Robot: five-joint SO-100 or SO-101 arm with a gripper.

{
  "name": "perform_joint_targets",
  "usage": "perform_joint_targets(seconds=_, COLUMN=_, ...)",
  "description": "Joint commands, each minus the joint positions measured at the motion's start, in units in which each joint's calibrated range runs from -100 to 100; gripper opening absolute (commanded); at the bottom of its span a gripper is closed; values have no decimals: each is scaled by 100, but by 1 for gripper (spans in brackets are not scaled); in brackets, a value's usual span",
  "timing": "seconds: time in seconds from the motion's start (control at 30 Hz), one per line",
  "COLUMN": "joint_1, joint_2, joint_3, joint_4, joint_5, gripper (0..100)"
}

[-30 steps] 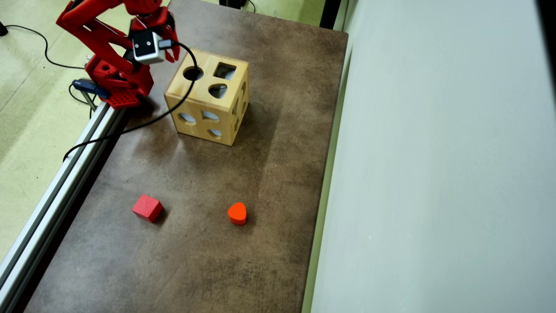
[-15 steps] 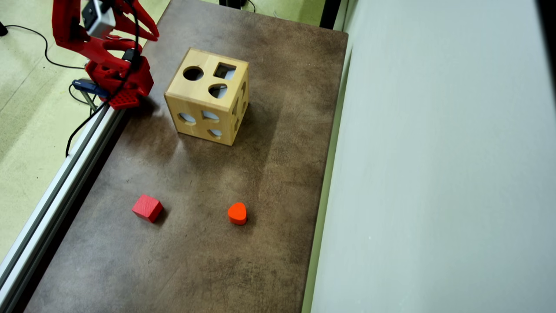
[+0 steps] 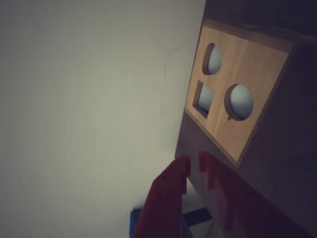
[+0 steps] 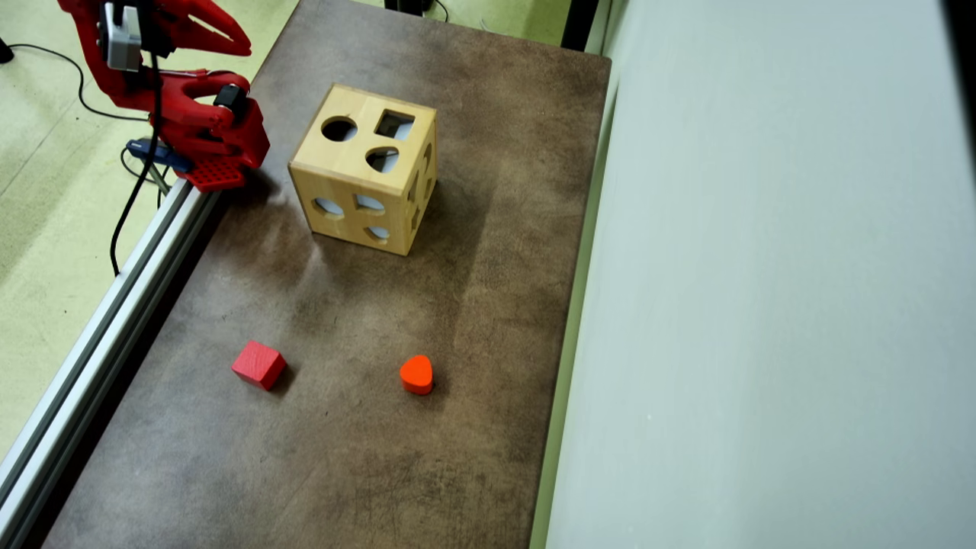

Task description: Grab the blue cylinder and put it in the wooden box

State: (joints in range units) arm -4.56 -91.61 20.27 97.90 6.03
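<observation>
Just beyond the pincer (image 3: 194,163), wooden box (image 3: 233,109)

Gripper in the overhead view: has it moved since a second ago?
Yes. The gripper has pulled back from over the wooden box, up and to the left in the overhead view, toward the arm's base; the box itself has not shifted.

Overhead view spans the table (image 4: 427,473); wrist view nears the shared wooden box (image 3: 237,94).
</observation>
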Motion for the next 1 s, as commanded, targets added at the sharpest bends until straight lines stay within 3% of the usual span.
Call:
perform_joint_targets(seconds=0.0, joint_1=33, joint_2=-7, joint_3=3, joint_4=57, joint_5=-20, gripper=3)
perform_joint_targets(seconds=0.17, joint_1=33, joint_2=-7, joint_3=-6, joint_4=33, joint_5=-337, gripper=3)
perform_joint_targets(seconds=0.97, joint_1=25, joint_2=-363, joint_3=57, joint_4=-15, joint_5=-361, gripper=2)
